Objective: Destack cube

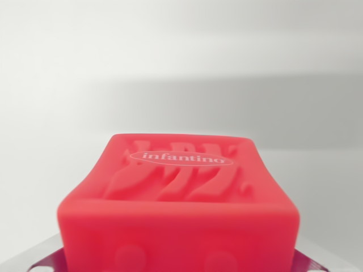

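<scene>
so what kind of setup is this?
Probably a lab tabletop rig: a soft red rubbery toy cube with raised "infantino" lettering fills the wrist view, on a plain pale surface. Nothing else identifiable.

Red cube (178, 209): soft rubbery plastic, matt, raised relief on top. Surface (181, 62) behind: smooth, matt white.

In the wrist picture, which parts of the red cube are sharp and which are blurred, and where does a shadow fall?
In the wrist view, the soft red rubber cube is sharpest at its far edge, where the oval "infantino" logo reads clearly; its near edge and front face are blurred. A broad soft grey shadow band crosses the pale background behind it. No strong glare.
</scene>
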